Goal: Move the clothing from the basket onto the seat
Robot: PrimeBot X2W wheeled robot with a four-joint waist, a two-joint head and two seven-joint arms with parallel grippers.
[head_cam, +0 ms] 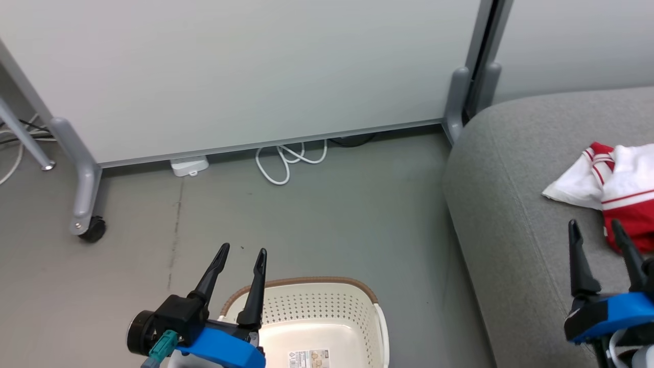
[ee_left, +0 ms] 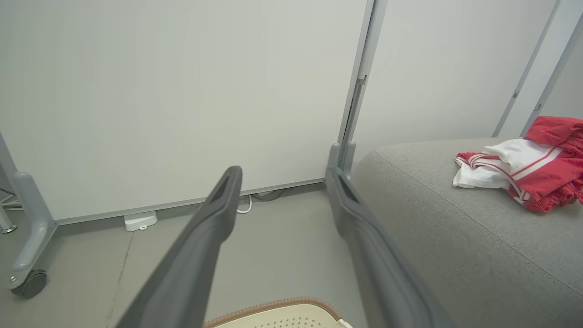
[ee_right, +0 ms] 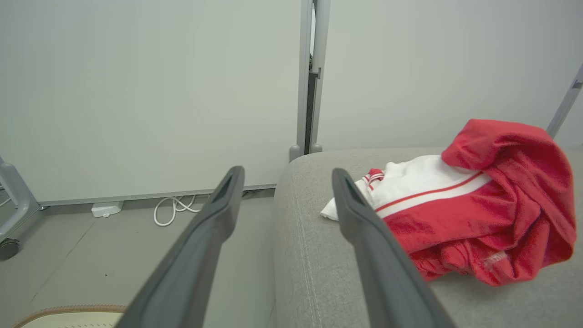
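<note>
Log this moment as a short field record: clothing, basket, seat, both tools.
clothing: red and white, heaped on the seat
basket: on the floor, left of the seat; no clothing in the part that shows
seat: grey cushion, bearing the clothing
left tool: open, empty, by the basket's left rim
right tool: open, empty, over the seat beside the clothing
</note>
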